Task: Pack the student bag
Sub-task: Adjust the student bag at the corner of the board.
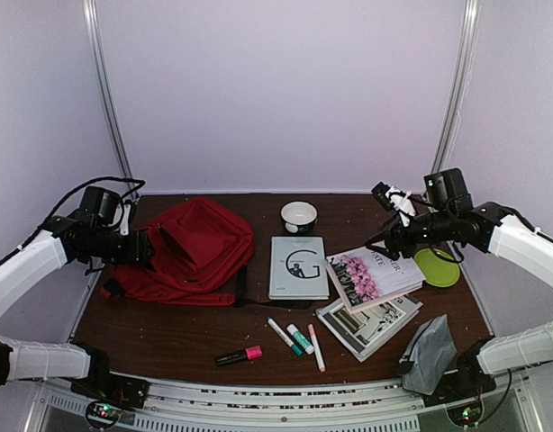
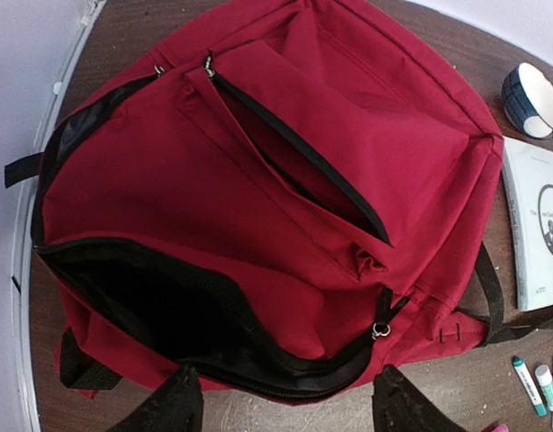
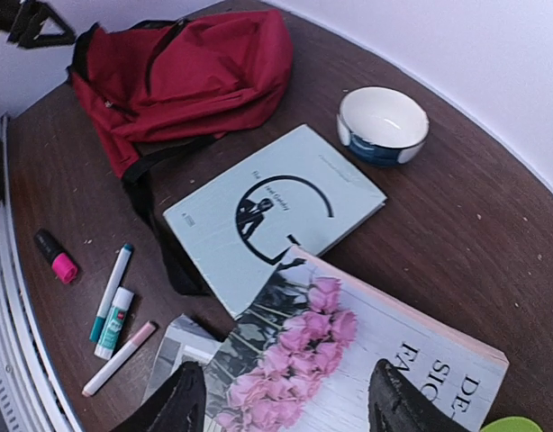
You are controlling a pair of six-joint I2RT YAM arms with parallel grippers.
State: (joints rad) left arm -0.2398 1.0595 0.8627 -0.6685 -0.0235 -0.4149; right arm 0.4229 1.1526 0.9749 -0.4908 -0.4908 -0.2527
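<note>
The red student bag (image 1: 191,247) lies at the back left of the table, its main zip open onto dark lining (image 2: 159,315). My left gripper (image 1: 143,247) hovers open and empty over its open mouth (image 2: 285,407). The bag also shows in the right wrist view (image 3: 186,67). My right gripper (image 1: 391,243) is open and empty, above a book with pink flowers on its cover (image 1: 371,277), which also shows under the fingers (image 3: 349,360). A pale grey-green book (image 1: 298,266) lies beside the bag on a black strap.
A white and blue bowl (image 1: 298,216) stands at the back. A third book (image 1: 367,326) lies under the flower book. Markers and a glue stick (image 1: 299,338) and a pink highlighter (image 1: 239,355) lie near the front. A grey pouch (image 1: 427,354) and a green plate (image 1: 438,267) are on the right.
</note>
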